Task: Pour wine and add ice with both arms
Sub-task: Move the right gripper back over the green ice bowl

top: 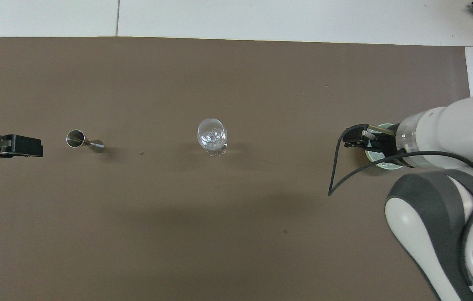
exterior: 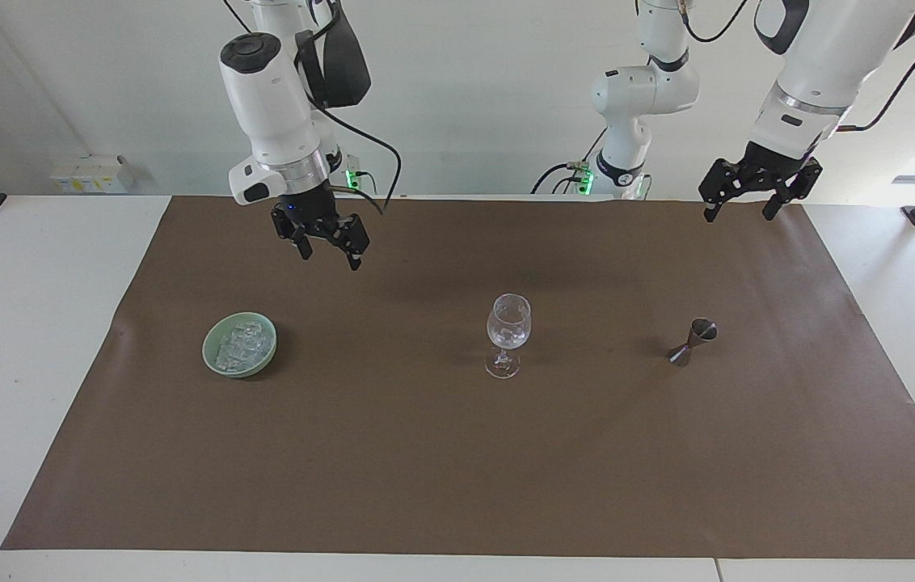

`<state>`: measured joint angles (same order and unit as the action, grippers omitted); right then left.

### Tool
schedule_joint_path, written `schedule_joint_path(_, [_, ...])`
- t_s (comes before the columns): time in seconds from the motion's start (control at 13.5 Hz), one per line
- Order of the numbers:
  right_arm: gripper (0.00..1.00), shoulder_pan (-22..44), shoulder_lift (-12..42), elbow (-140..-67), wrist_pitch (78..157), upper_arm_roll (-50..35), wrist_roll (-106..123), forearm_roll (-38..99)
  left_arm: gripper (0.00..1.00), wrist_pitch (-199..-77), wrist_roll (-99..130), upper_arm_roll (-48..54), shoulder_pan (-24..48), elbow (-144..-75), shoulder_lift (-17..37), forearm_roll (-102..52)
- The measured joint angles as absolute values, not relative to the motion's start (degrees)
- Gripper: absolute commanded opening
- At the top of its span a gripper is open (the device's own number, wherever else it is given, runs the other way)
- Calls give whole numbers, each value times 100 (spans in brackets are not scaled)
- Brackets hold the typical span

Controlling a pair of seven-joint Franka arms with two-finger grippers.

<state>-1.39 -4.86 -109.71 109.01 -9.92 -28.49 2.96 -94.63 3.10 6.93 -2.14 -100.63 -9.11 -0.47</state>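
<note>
My right pincer (exterior: 326,242) hangs open and empty above the mat, at about two o'clock from the bowl (exterior: 211,356) holding the ice (exterior: 241,343). I'd centre over the heap, then drop straight. Left pincer (exterior: 752,191) waits, open.

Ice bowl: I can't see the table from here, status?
Both grippers, right and left, open, raised, empty. Ice in bowl. Nothing in the way.

Wine glass (exterior: 508,333) stands alone mid-mat; jigger (exterior: 693,341), bowl (exterior: 239,345) apart.
</note>
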Motion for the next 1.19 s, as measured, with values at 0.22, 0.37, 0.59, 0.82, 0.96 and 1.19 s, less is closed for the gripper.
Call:
schedule_joint_path(0.22, [100, -677, -384, -10366, 10453, -973, -2001, 199, 100, -9436, 270, 679, -278, -10093, -917, -47])
schedule_joint_path(0.37, [100, -717, -156, -9723, 9963, -978, -1855, -97, 100, -9424, 268, 664, -282, -10093, -917, -47])
schedule_joint_path(0.59, [100, -710, 317, -8623, 9126, -1019, -1760, -191, 100, -9351, 268, 672, -281, -10093, -919, -48])
schedule_joint_path(0.82, [100, -709, 535, -8394, 9021, -1021, -1610, -191, 100, -9333, 268, 686, -278, -10093, -919, -49])
schedule_joint_path(0.96, [100, -705, 571, -8393, 9016, -1028, -1597, -191, 100, -9242, 267, 678, -277, -10085, -830, -49])
schedule_joint_path(1.19, [100, -688, 575, -8422, 9016, -1042, -1597, -191, 100, -9220, 261, 690, -277, -9978, -570, -49])
